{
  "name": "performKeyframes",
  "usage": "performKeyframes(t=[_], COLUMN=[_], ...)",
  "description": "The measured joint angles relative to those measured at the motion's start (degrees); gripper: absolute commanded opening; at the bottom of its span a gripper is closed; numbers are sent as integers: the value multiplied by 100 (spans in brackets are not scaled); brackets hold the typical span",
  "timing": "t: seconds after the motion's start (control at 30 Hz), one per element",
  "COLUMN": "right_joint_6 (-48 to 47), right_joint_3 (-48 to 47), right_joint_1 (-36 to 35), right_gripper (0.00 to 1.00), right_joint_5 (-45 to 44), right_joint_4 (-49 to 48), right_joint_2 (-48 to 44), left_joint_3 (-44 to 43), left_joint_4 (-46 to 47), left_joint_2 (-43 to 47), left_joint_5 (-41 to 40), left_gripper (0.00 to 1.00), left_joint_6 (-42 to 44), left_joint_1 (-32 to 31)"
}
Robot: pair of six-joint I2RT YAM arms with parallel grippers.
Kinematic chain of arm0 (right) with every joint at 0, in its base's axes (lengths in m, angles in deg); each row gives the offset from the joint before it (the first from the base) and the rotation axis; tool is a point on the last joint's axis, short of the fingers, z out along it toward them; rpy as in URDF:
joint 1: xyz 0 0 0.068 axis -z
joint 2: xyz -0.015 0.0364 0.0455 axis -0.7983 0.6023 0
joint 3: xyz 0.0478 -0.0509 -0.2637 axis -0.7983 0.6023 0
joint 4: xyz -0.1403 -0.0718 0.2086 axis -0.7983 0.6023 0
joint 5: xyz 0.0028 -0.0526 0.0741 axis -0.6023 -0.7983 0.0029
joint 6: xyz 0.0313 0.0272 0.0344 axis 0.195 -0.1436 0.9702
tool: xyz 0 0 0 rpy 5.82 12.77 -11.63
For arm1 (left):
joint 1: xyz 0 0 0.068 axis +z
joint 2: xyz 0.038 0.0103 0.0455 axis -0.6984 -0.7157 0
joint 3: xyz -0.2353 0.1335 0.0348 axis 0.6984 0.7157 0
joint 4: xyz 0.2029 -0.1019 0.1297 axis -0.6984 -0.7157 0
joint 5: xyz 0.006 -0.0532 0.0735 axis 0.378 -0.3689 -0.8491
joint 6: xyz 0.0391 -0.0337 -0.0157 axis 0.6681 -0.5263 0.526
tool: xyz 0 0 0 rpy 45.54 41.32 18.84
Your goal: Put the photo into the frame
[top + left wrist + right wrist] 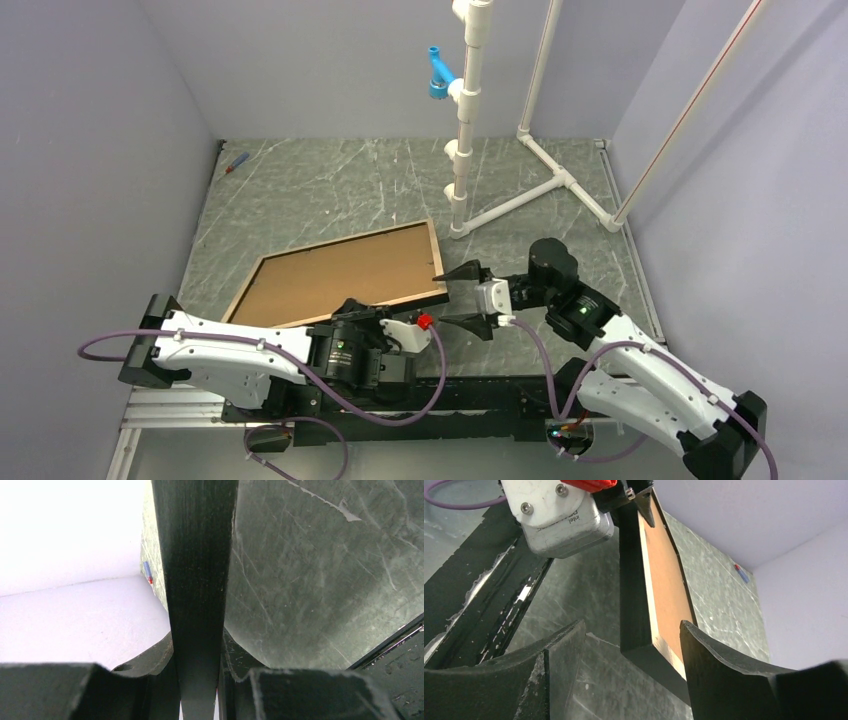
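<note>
Frame (345, 272) gripped by left pincer (197, 647), corner between right pincer (631, 647)

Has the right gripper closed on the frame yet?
Open. The right gripper straddles the frame corner, with a gap showing beside one finger.

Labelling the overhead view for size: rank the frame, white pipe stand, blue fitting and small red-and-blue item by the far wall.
1. the frame and white pipe stand: largest; unsure which, the stand rises toward the camera.
2. blue fitting.
3. red-and-blue item.
</note>
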Motion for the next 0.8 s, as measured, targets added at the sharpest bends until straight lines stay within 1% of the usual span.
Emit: performKeyframes(t=[0.03, 0.13, 0.2, 0.3, 0.37, 0.47, 0.53, 0.57, 0.63, 0.7, 0.73, 0.77, 0.8], right_joint_6=[-42, -197, -273, -269, -289, -345, -424, -431, -417, -374, -339, -313, -280], right_joint_3=[-20, -122, -155, -153, -153, -164, -166, -166, -166, -166, -166, -166, -168], right_joint_1=[-11, -101, -190, -280, -317, -350, -378, -389, -407, -411, -411, -415, -409], right_gripper=[69, 64, 59, 43, 35, 15, 2, 0, 0, 0, 0, 0, 0], right_joint_5=[68, 160, 168, 144, 120, 61, 61, 48, 44, 44, 22, -20, -94], right_joint_4=[-7, 0, -24, -219, -354, -424, -413, -428, -470, -472, -442, -407, -374], right_joint_2=[94, 354, 446, 461, 466, 498, 503, 505, 509, 505, 505, 511, 514], left_joint_3=[-20, -85, -120, -151, -160, -162, -168, -170, -181, -234, -284, -396, -492], left_joint_4=[-4, -24, -33, -59, -83, -138, -188, -192, -212, -216, -129, -39, 42], left_joint_2=[0, 2, 7, 24, 37, 50, 72, 103, 129, 136, 153, 166, 188], left_joint_5=[2, 13, 13, 20, 37, 76, 87, 107, 127, 122, 114, 96, 92], left_gripper=[0, 0, 0, 0, 0, 3, 13, 21, 40, 71, 84, 94, 99], left_joint_6=[0, -2, -11, -17, -24, -17, 7, 13, 13, -98, -138, -256, -280], left_joint_1=[0, 0, 0, 0, -7, -26, -26, -26, -31, -28, -24, -24, -26])
